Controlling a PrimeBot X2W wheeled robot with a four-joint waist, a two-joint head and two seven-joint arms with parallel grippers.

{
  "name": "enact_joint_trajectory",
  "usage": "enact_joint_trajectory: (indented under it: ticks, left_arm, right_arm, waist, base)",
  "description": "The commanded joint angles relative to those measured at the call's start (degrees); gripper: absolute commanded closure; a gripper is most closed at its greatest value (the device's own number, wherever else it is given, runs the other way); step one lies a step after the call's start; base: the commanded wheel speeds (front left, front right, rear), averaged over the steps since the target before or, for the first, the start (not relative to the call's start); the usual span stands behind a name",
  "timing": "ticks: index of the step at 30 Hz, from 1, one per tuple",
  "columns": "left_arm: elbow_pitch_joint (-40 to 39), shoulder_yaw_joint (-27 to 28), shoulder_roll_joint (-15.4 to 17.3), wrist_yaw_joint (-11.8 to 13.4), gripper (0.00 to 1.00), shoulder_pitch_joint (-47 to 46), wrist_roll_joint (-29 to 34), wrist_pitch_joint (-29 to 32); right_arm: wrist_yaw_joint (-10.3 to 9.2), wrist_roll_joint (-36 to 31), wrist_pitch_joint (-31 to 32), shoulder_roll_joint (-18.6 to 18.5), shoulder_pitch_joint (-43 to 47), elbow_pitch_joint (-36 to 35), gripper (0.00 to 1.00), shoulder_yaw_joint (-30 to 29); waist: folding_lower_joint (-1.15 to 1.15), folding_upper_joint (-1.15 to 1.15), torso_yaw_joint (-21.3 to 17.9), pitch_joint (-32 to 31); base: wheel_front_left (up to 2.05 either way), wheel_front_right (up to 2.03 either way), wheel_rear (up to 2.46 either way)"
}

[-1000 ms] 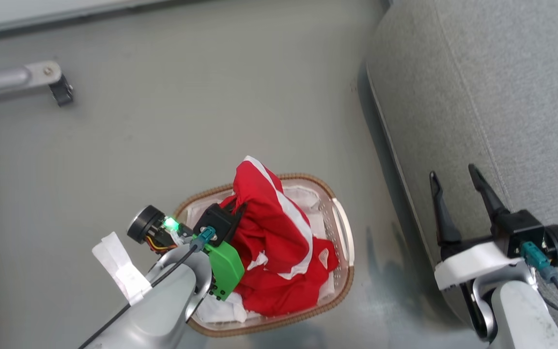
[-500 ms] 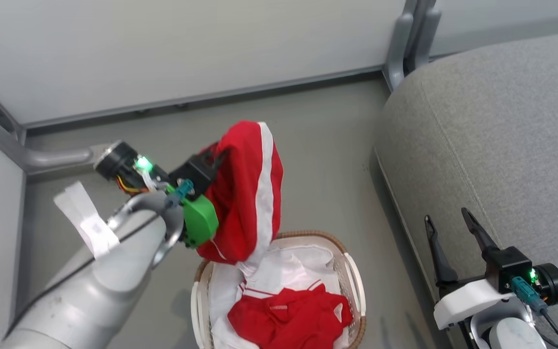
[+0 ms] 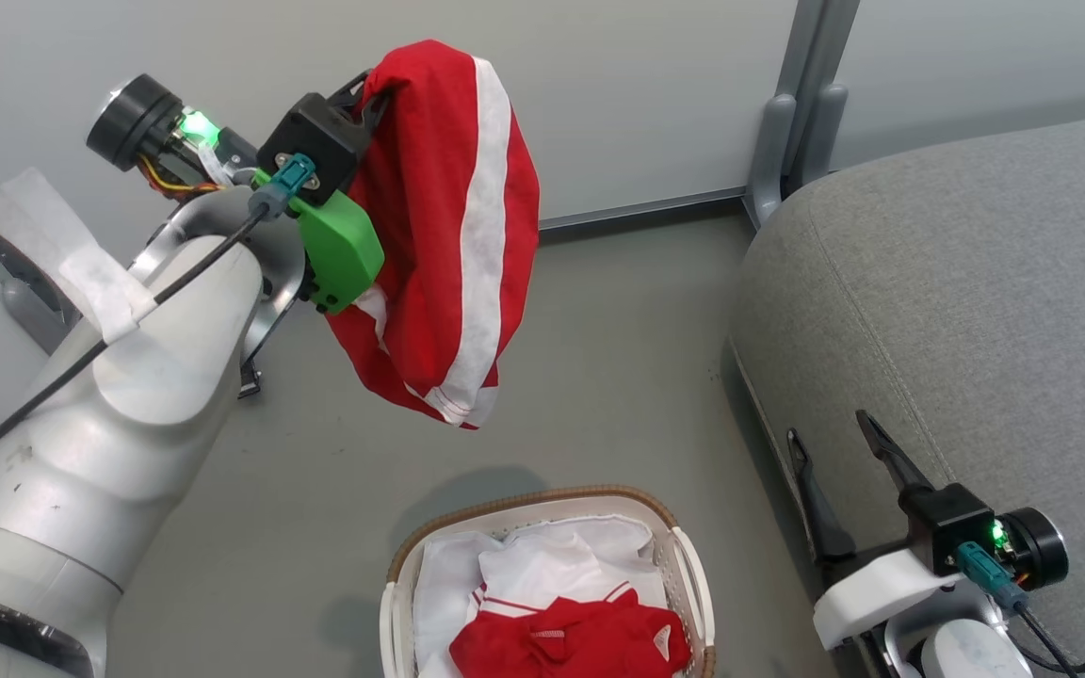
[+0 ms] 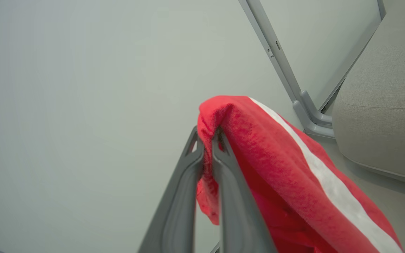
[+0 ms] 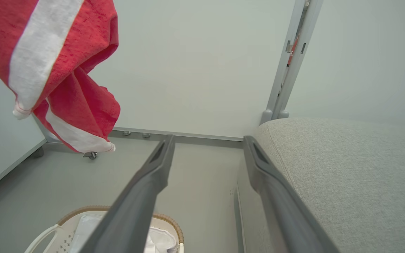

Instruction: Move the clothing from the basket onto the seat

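My left gripper (image 4: 206, 135) is shut on a fold of a red garment with a white stripe (image 3: 448, 235), holding it high in the air above and to the left of the basket (image 3: 524, 499). The cloth (image 4: 294, 175) hangs free of the basket and drapes over the fingers. A second red garment (image 3: 571, 640) lies inside the basket on the white liner (image 3: 448, 574). The grey seat (image 3: 957, 311) stands to the right. My right gripper (image 3: 828, 426) is open and holds nothing, low beside the seat's rounded edge (image 5: 346, 175).
Pale partition panels close the back, joined by a grey post (image 3: 792, 122) near the seat's corner. A small frame foot (image 3: 249, 377) stands on the floor behind my left arm. Grey floor lies between the basket and the seat.
My left arm has lifted the red garment up out of the basket until it hangs clear. The head view has tilted upward. The right gripper stays open by the seat.
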Motion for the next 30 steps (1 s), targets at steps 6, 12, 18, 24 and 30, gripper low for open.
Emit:
enact_joint_trajectory:
  ticks: [6, 12, 18, 24, 30]
  left_arm:
    - [-0.3, 0.1, -2.3, 0.9, 1.0, -3.5, -0.7, 2.0]
    - [-0.8, -1.0, -4.8, 0.6, 1.0, -5.2, -1.0, 2.0]
    - [-0.1, -1.8, -7.7, 0.8, 1.0, -6.9, -1.4, 2.2]
    - [1.0, -2.8, -11.2, 1.1, 1.0, -7.8, -1.9, 2.4]
    - [0.9, -4.5, -13.7, 0.8, 1.0, -8.1, -3.1, 3.0]
  right_arm:
    - [-0.06, 2.0, -0.1, -0.2, -4.4, -0.9, 0.0, 4.7]
    - [-0.05, 6.5, -0.1, -0.2, -9.5, -0.6, 0.0, 11.1]
    - [-0.06, 11.8, -0.1, -0.2, -13.7, -0.4, 0.0, 19.0]
    - [-0.05, 14.9, -0.1, -0.2, -17.2, 0.9, 0.0, 22.7]
    - [-0.06, 16.3, -0.1, -0.2, -19.9, 3.1, 0.0, 23.1]
  waist:
    - [0.01, 0.69, -0.3, -0.4]
    - [0.01, 0.69, 0.0, -0.6]
    - [0.01, 0.69, 1.3, -1.1]
    - [0.01, 0.69, 2.7, -1.7]
    - [0.01, 0.69, 4.1, -2.3]
  base:
    - [0.0, 0.0, 0.0]
    - [0.0, 0.0, 0.0]
    - [0.0, 0.0, 0.0]
    - [0.0, 0.0, 0.0]
    - [0.0, 0.0, 0.0]
